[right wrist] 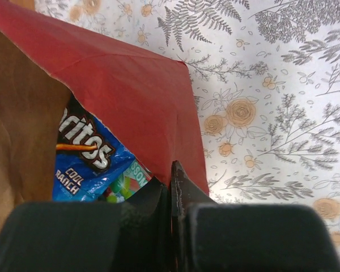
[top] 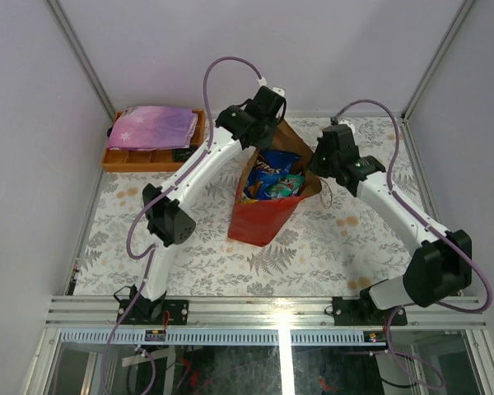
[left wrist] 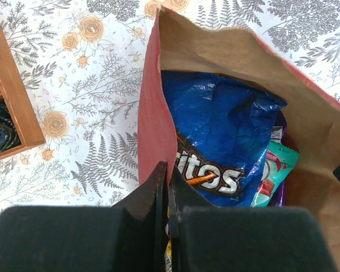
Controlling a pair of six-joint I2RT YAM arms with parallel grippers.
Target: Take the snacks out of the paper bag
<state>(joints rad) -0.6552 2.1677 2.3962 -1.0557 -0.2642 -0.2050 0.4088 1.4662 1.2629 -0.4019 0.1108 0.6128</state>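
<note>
At table centre you have the red paper bag [top: 263,218] on the fern-print tablecloth [top: 354,247], mouth open and brown lining showing.

Left gripper [left wrist: 165,175]: at the bag's left rim. Your left wrist view shows the two fingers pressed together with only a hairline between them, the red wall running down right into their tips. Read as clamped on the paper bag's edge.

Right gripper [right wrist: 171,173]: at the opposite rim. Fingers likewise pressed together, the red side panel meeting their tips, so it too is pinching the bag wall. Neither gripper touches a snack.

Contents, all inside the bag:
- blue Doritos bag [left wrist: 221,130], crumpled, logo facing up, filling most of the opening
- green packet [left wrist: 275,170] tucked just beside it on the right wall side
- sliver of purple behind the green one; too little shows to say more

Far left corner: orange tray [top: 115,158] with a pink-purple starry pouch [top: 152,126] lying on top of it, well apart from the bag.
</note>
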